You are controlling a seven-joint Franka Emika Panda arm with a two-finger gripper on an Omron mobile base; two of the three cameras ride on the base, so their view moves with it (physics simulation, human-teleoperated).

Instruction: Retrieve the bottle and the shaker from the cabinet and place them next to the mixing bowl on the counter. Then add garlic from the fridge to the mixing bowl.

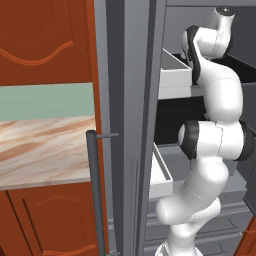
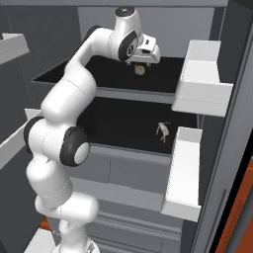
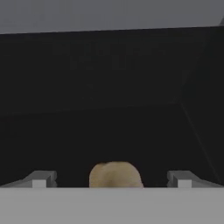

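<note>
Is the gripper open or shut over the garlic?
Open. In the hand view the fingertips stand wide apart with the garlic between them, not clamped; the gripper hangs just above it on the upper fridge shelf.

Marble counter [image 1: 45,150] and red-brown cabinets [image 1: 45,45] beside the open door [image 1: 125,125].

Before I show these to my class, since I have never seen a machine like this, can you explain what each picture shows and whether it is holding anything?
This is a white robot arm on a driving base, reaching into an open fridge. Two pictures come from cameras on the base, behind the arm to its left and right. The third comes from a camera on the hand, looking along the tool. In the right base view the tool hangs just above a pale garlic bulb on the upper fridge shelf. In the hand view the garlic sits between the two open fingertips, not gripped. Nothing is held. A second small pale item lies on the lower shelf. The left base view also shows a marble counter.
</note>
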